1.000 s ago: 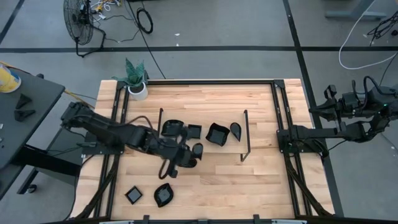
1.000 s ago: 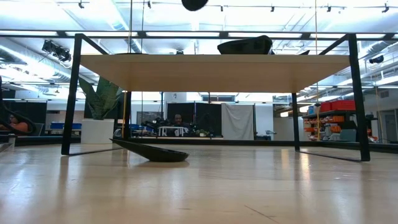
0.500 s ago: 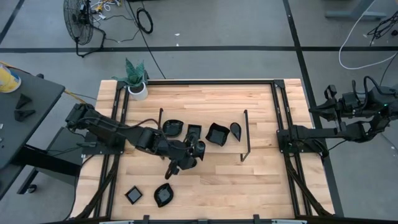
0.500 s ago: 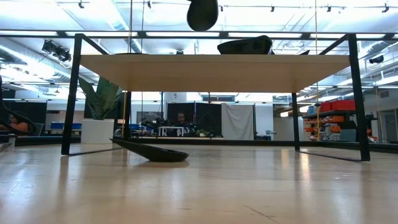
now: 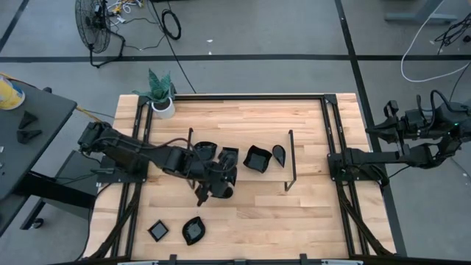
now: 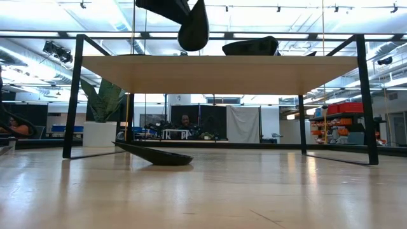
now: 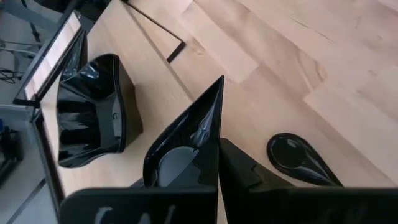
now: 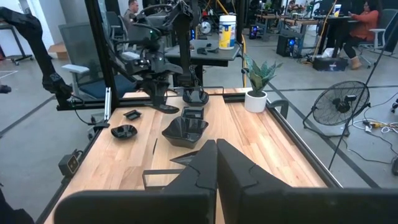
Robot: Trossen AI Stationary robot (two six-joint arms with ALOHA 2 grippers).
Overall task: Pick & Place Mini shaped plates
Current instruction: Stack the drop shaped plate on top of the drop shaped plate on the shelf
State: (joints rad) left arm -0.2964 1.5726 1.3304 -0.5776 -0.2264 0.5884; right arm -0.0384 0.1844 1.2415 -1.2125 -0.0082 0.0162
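Black teardrop plate (image 7: 186, 146), clamped in the left gripper (image 5: 219, 184) jaws, has been lowered and drawn leftward; right gripper (image 8: 214, 163) jaws are held together.

Light wooden plank counter (image 5: 309, 213) with dark rails along its left and right edges. At the far left corner stands a white pot with a green plant (image 5: 163, 105). A thin black wire frame (image 5: 291, 158) stands across the middle. Within the frame's span: a leaf-shaped plate (image 5: 204, 150), a small square plate (image 5: 229, 154), a larger square plate (image 5: 256, 158) and a teardrop plate (image 5: 279, 153). Near the front left edge lie a small square plate (image 5: 158, 231) and a wavy leaf plate (image 5: 194, 230), close together.
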